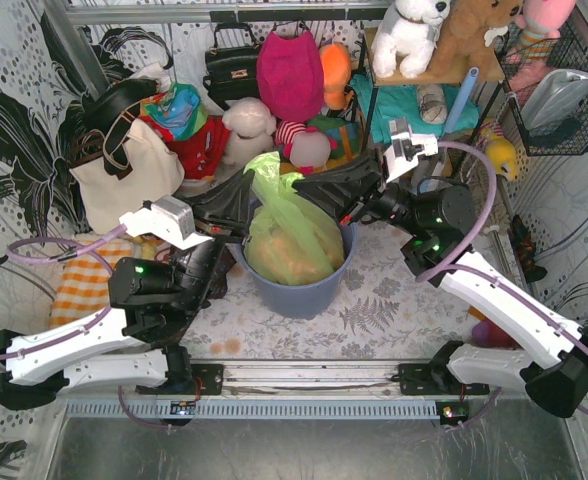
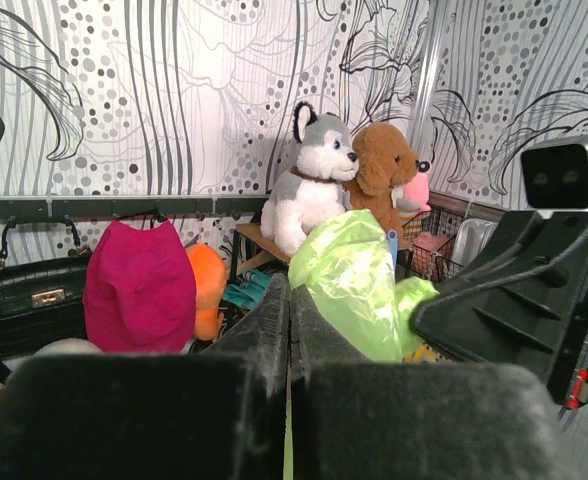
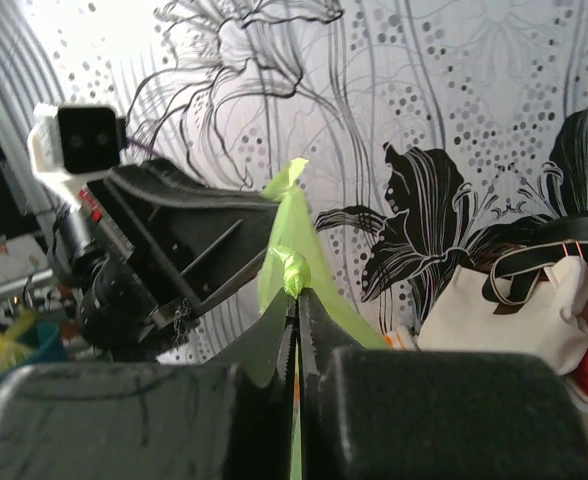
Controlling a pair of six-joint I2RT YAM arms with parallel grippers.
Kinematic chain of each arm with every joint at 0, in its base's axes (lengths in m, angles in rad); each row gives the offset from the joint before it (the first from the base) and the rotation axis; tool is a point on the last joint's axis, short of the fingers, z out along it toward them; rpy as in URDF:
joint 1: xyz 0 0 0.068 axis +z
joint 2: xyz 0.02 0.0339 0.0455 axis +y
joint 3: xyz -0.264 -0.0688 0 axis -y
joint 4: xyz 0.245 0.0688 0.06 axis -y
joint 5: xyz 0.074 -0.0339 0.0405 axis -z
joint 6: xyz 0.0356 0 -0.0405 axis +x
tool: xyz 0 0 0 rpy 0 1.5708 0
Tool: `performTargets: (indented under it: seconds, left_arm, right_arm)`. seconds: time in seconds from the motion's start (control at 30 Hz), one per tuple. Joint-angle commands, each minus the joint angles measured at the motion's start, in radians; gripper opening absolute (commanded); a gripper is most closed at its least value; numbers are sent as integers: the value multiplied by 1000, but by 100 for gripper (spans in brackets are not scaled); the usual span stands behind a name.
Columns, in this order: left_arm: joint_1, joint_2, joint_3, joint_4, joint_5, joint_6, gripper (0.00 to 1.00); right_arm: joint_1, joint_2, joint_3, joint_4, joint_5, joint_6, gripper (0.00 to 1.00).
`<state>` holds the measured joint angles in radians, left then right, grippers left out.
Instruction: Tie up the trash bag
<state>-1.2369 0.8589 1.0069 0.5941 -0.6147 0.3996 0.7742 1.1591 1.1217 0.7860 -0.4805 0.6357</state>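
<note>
Trash bag [image 1: 292, 240] at the centre of the top view, seated in the blue-grey bin [image 1: 304, 297], with crumpled orange-brown paper showing through the lime film. Stands upright: long axis vertical, belly down in the bin, gathered mouth pointing up and leaning a little toward the upper left of the frame. Narrows to a twisted top well above the rim.

Judged partway done. Mouth already gathered and drawn up. In the right wrist view, a small tight wad of film sits just above the fingertips with a loose tail rising past it. Could be a first twist or a half-knot; cannot tell which. No finished, cinched knot to be seen from above. Left to do, on this reading: looping the tails, pulling tight, letting go.

Left gripper [image 1: 244, 186] reaching in from the left of the gathered top, pressed together. A thin green sliver in the seam low in its own view, so apparently pinching film. Right gripper [image 1: 310, 186] coming from the right, clamped on the plastic, a green strip running down between its fingers [image 3: 274, 330]. Tips of both near each other, one on either side of the gathered top.

Further out: white tote bag [image 1: 124, 175] at the left of the frame, patterned table [image 1: 384, 320] under the bin.
</note>
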Motion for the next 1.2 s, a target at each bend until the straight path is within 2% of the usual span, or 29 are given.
performTargets:
  seconds: [0.0, 0.23, 0.5, 0.77, 0.93, 1.17]
  left_arm:
    - [2, 4, 28, -8, -22, -5, 0]
    - [2, 7, 39, -42, -35, -22, 0]
    - [2, 14, 47, -54, -84, -40, 0]
    - [2, 30, 76, -87, -83, -57, 0]
    - [1, 44, 103, -130, -81, -71, 0]
    - [2, 49, 129, -204, -55, -104, 0]
  right_arm:
    - [10, -42, 32, -47, -159, -116, 0]
    - [23, -73, 79, -340, -208, -223, 0]
    - [29, -127, 73, -515, -204, -307, 0]
    - [60, -100, 135, -652, -220, -372, 0]
    - [139, -64, 220, -811, -98, -445, 0]
    - [245, -10, 306, -1005, 201, -419, 0]
